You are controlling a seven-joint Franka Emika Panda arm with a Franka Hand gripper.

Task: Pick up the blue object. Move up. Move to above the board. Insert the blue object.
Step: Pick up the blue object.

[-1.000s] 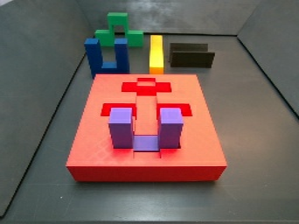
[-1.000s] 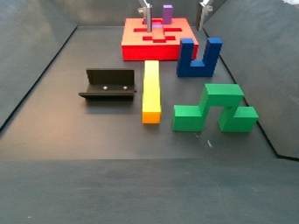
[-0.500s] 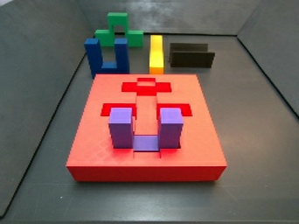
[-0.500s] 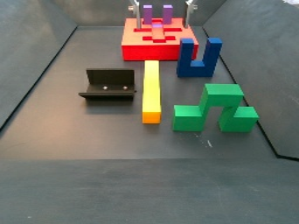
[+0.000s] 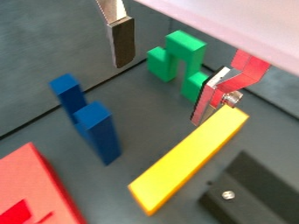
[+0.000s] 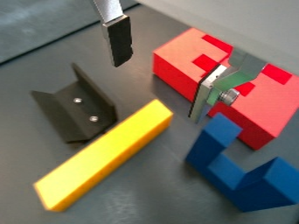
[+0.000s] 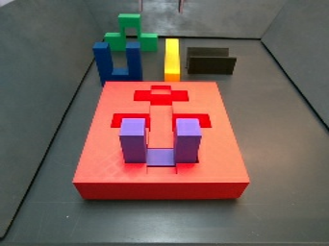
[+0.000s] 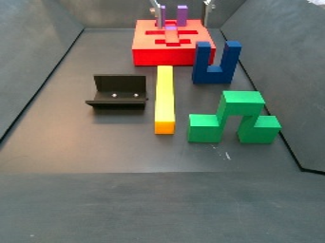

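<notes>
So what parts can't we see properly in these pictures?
- The pincer shows in both wrist views, open and empty, above the yellow bar. In both side views it is almost wholly cut off by the top edge.
- The blue object: a wrist view's edge cuts off one prong.
- The board: only a corner shows in a wrist view.
- The purple block: its base is sunk in the board.

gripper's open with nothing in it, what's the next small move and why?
Probably shift the gripper sideways over the blue object, then descend. In both wrist views the fingers hang open and empty above the yellow bar, while the blue object stands untouched beside the board.
</notes>
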